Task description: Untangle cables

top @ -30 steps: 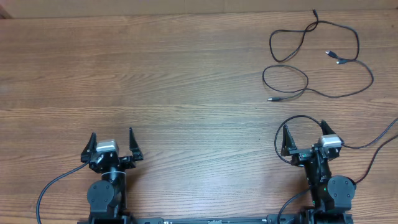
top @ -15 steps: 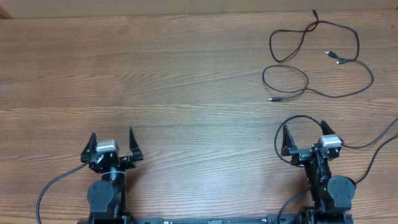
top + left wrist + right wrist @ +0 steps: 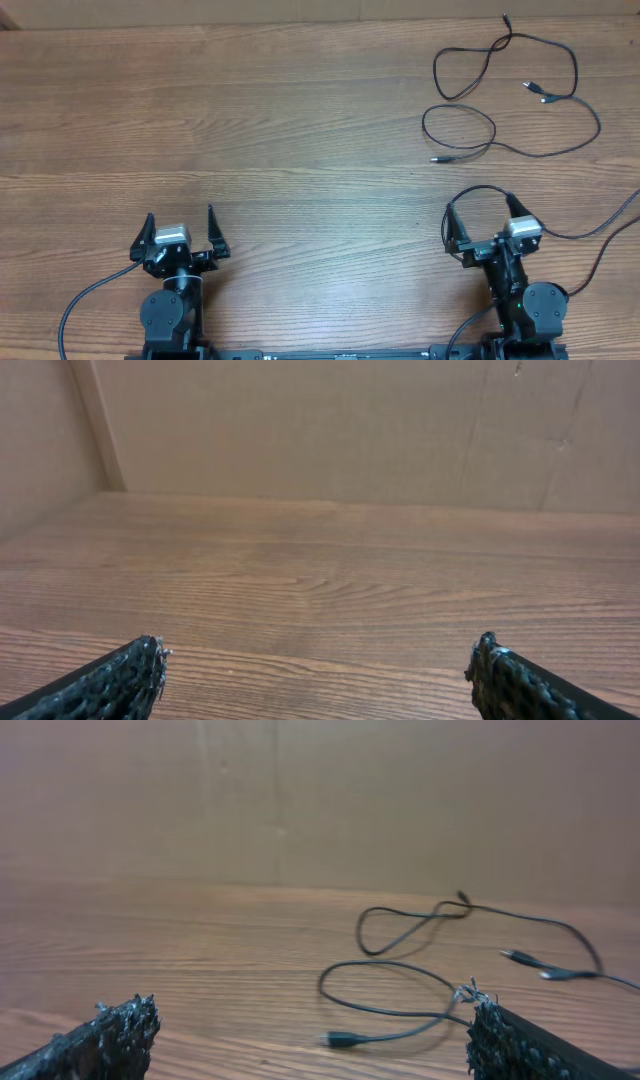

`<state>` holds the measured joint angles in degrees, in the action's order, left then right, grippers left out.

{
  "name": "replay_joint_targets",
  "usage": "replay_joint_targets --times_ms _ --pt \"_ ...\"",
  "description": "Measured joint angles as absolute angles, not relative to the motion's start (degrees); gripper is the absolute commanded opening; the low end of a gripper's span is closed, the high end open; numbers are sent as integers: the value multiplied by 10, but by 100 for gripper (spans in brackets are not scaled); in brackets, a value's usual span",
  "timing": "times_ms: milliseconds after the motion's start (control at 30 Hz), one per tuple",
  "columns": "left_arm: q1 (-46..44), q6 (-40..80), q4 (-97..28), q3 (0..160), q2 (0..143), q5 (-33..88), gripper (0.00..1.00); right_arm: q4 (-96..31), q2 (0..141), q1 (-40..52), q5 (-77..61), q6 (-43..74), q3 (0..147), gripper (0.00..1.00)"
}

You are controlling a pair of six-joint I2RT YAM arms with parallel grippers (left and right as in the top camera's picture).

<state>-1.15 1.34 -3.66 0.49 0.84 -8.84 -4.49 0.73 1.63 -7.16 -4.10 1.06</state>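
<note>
The cables (image 3: 497,44) (image 3: 440,913) lie on the wood-grain tabletop (image 3: 300,120), thin black cords running in loose, open loops. One rounded loop crosses itself at the top, a flatter oval loop sits below it, and a long sweeping curve bulges out to one side. Their ends carry small plugs. One dark plug (image 3: 506,18) is at the far tip, two short silvery ones (image 3: 540,94) lie inside the sweeping curve, and one greyish plug (image 3: 437,159) (image 3: 338,1040) ends the oval loop.

The right end effector (image 3: 480,206) (image 3: 310,1005) is on the near side of the cables, not touching them, its jaws spread wide with nothing between them. In the right wrist view its fingertips (image 3: 115,1035) look rough and pebbled, matte black, and the cables lie on the boards beyond them.

The left end effector (image 3: 180,214) (image 3: 318,650) is well apart from the cables, far off to their left and nearer the table's front edge. Its jaws are also spread wide and empty, and its fingers (image 3: 110,685) have the same coarse black surface.

Beyond the cables stands a plain, smooth tan wall (image 3: 300,800). A thicker black wire (image 3: 600,240) curves off the right arm, apart from the cables. The tabletop's planks show long streaked brown grain.
</note>
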Motion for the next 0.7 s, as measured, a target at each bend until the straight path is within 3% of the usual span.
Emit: replay_joint_targets --times_ms 700 --pt "-11 13 -36 5 8 -88 100 -47 7 18 -55 -34 11 100"
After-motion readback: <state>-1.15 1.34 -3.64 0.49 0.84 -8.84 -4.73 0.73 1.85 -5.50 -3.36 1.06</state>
